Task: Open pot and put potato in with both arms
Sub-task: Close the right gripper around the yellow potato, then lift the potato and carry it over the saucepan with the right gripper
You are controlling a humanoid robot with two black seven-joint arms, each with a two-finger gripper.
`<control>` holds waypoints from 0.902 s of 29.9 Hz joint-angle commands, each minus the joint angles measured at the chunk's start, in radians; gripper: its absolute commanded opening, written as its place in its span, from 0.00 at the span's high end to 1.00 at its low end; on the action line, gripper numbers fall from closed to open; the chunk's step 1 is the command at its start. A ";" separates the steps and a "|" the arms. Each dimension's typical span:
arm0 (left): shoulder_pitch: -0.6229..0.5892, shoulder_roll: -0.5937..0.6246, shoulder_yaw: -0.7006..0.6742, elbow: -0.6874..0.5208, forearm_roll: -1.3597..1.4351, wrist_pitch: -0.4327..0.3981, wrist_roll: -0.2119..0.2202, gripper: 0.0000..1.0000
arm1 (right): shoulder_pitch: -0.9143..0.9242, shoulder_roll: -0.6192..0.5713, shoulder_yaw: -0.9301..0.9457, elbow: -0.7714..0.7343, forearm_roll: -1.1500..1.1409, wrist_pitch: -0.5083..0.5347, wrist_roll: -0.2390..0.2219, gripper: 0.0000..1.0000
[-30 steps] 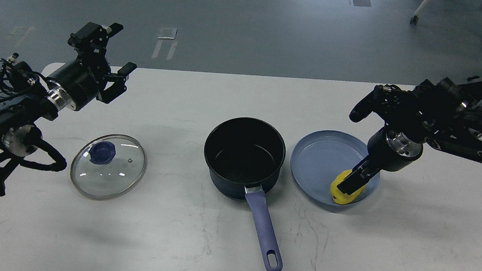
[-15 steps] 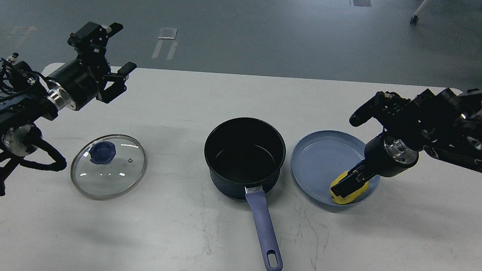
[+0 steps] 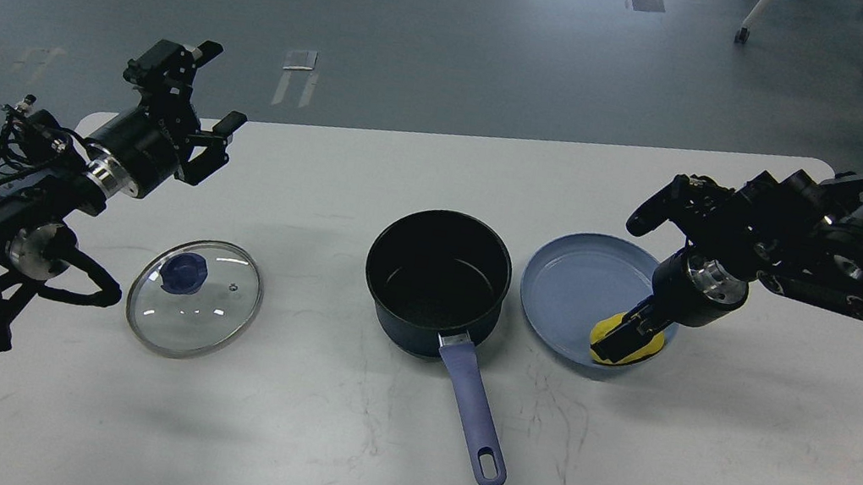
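Now my right gripper pinches the potato on the blue plate at centre right, beside the open pot. The lid lies lower left, so my left gripper, spread wide, hangs clear at upper left.

The pot at the frame's centre has a matt black inside with a faint sheen on its floor, a dark navy wall, and a smooth periwinkle handle that looks like plastic, joined by a small bright metal bracket. At lower left the lid is clear glossy glass with a thin metal rim and a blue knob, catching pale reflections, while the plate at right of centre is smooth, satin blue. The table is matt white with fine grey scuffs, the arms are matt black with polished silver rings, and the potato seems smooth and plasticky, though it is small here.
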 commanded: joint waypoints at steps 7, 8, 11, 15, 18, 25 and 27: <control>0.000 0.001 0.002 0.000 0.000 0.000 0.000 0.02 | -0.016 0.001 0.000 -0.008 0.000 -0.026 0.000 0.02; 0.000 0.001 0.002 0.000 0.000 0.000 0.000 0.02 | -0.016 0.001 -0.002 -0.008 0.000 -0.026 0.000 0.04; 0.000 0.001 0.002 0.000 0.000 0.000 0.000 0.02 | -0.016 -0.001 -0.005 -0.008 0.000 -0.026 0.000 0.12; 0.000 -0.001 0.002 0.000 0.000 0.000 0.000 0.02 | -0.016 -0.004 -0.011 -0.008 -0.002 -0.043 0.000 0.35; 0.000 -0.001 0.002 0.000 0.000 0.000 0.000 0.02 | -0.016 -0.009 -0.012 -0.008 -0.002 -0.043 0.000 0.47; 0.000 -0.001 0.000 0.000 0.000 0.000 0.000 0.02 | -0.016 -0.012 -0.008 -0.008 0.000 -0.046 0.000 0.49; 0.000 -0.002 0.000 0.000 0.000 0.000 0.000 0.02 | -0.010 -0.016 -0.006 -0.005 0.000 -0.046 0.000 0.49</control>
